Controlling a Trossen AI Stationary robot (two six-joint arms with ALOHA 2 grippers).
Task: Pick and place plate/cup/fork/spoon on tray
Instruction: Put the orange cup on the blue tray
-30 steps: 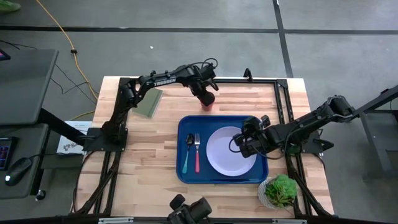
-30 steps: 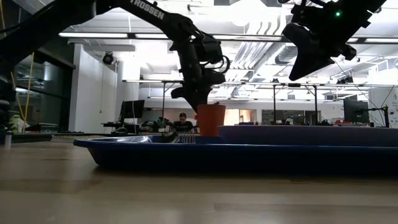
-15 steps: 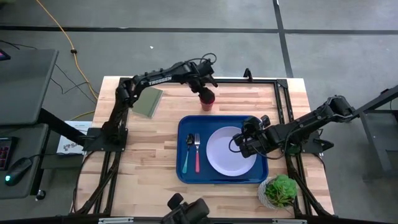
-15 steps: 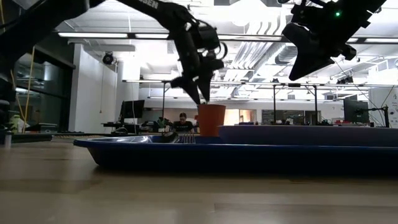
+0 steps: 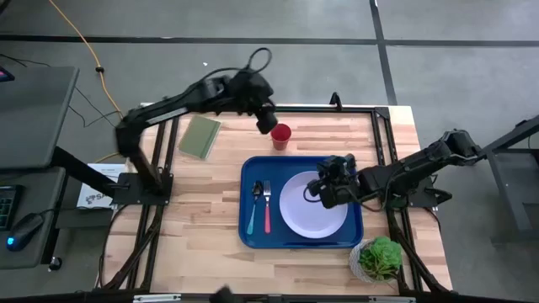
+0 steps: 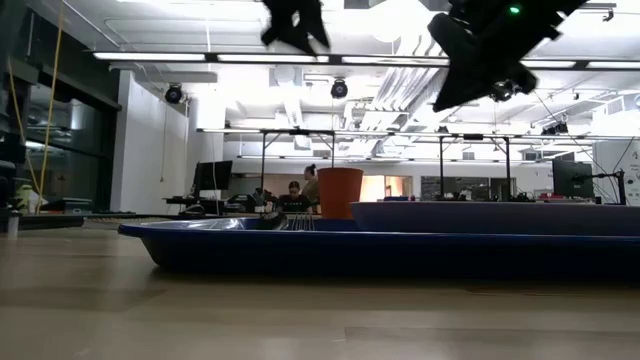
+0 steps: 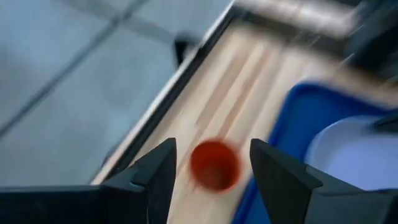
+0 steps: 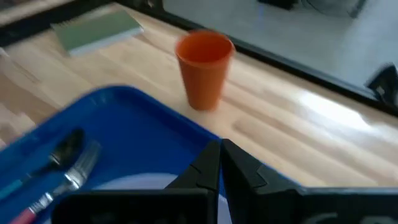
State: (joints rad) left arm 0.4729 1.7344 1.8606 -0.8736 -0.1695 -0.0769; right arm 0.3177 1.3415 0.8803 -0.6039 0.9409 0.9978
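The red cup [image 5: 281, 135] stands upright on its base on the bare wood just beyond the far edge of the blue tray [image 5: 253, 172]. My left gripper [image 5: 266, 118] hangs open well above it, and the left wrist view shows the cup [image 7: 214, 163] far below, between the spread fingers. The pale plate [image 5: 307, 215] lies flat in the tray's right half. The teal-handled spoon [image 5: 253, 210] and pink-handled fork [image 5: 268, 210] lie side by side in its left half. My right gripper [image 5: 323, 187] hovers shut over the plate's right part.
An olive-green flat rectangle [image 5: 200, 136] lies at the table's far left. A potted plant [image 5: 381, 257] stands at the near right corner. A black frame rail [image 5: 337, 106] runs along the far edge. People [image 6: 310, 185] show far off in the room behind.
My left gripper has opened and let go of the cup, then risen quickly. The cup has stayed upright where it was, beyond the tray. My right gripper has turned a little over the plate.
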